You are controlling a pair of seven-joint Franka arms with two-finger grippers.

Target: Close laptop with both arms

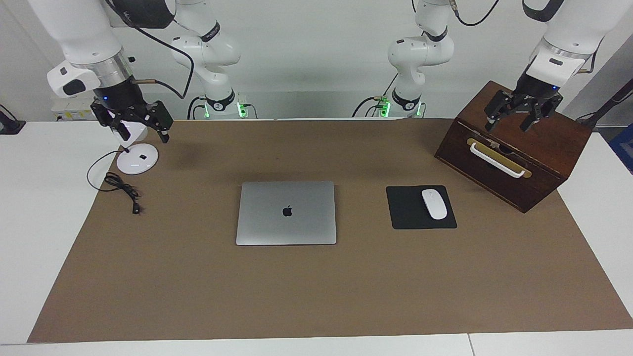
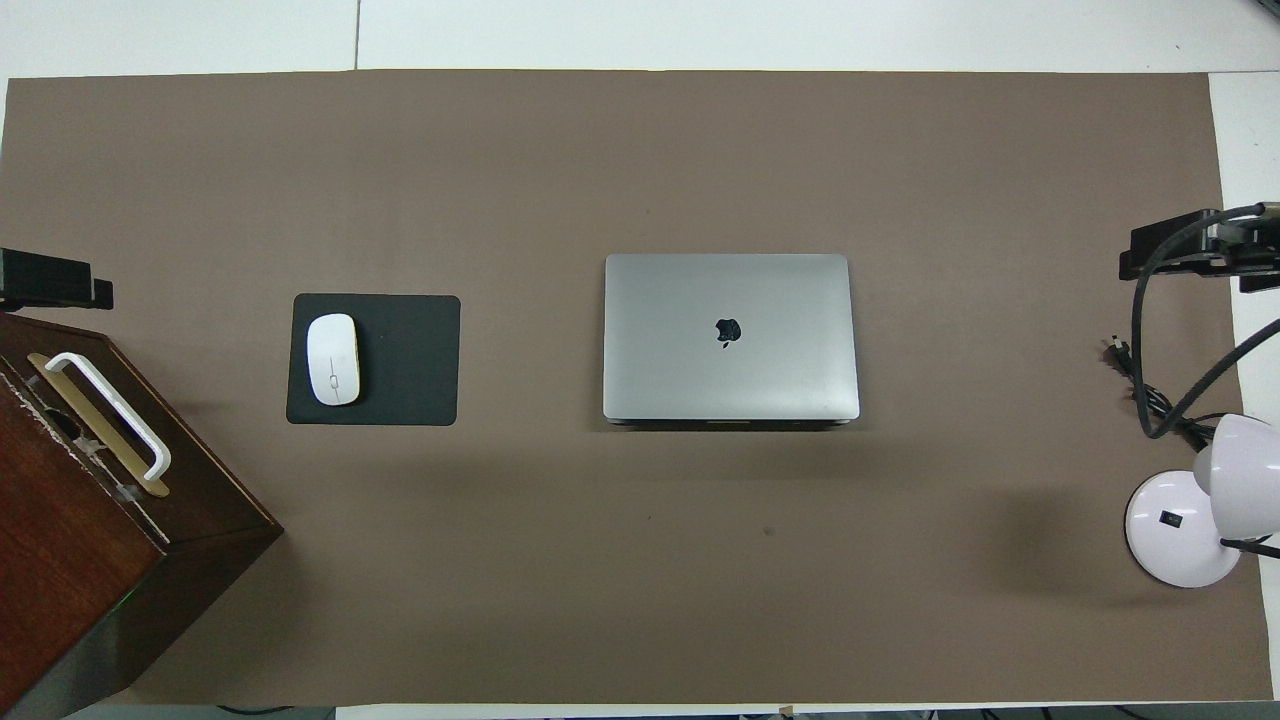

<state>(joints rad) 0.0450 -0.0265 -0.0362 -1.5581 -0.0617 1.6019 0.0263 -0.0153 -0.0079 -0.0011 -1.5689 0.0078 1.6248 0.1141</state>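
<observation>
The silver-grey laptop lies flat in the middle of the brown mat, lid down, with the dark apple logo facing up. My left gripper hangs open and empty high over the mat, just off the wooden box's front, toward the left arm's end of the table. Near the black cable, at the right arm's end, my right gripper is raised, open and empty. Both grippers are well away from the laptop.
A black mouse pad with a white mouse lies beside the laptop toward the left arm's end. A dark wooden box with a white handle stands nearer the robots there. A white lamp base and a black cable sit at the right arm's end.
</observation>
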